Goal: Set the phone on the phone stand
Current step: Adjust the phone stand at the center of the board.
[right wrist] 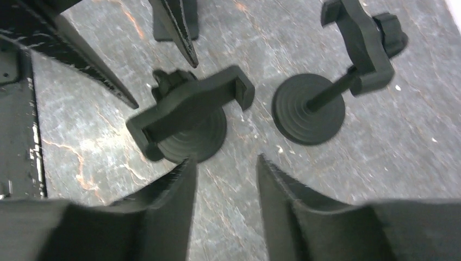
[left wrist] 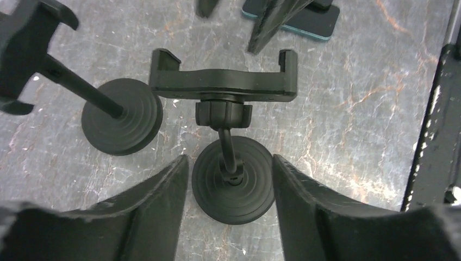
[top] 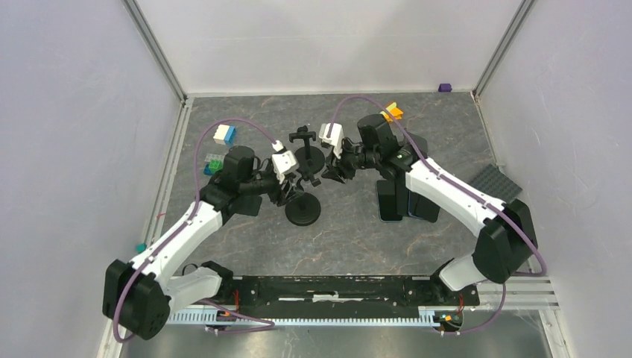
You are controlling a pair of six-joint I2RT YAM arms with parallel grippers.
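Wide-open and empty, the left end effector hangs over the phone stand; the right end effector, spread and empty, crowds it. Either could topple it, and the phone beyond lies ungrasped.

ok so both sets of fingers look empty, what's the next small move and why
Probably swing the right gripper toward the phone, which lies flat beside that arm's forearm. Its fingers are open and empty beside the near phone stand, which holds nothing yet. The left gripper is open too, low by that stand's base, so the right arm seems better placed to fetch the phone.
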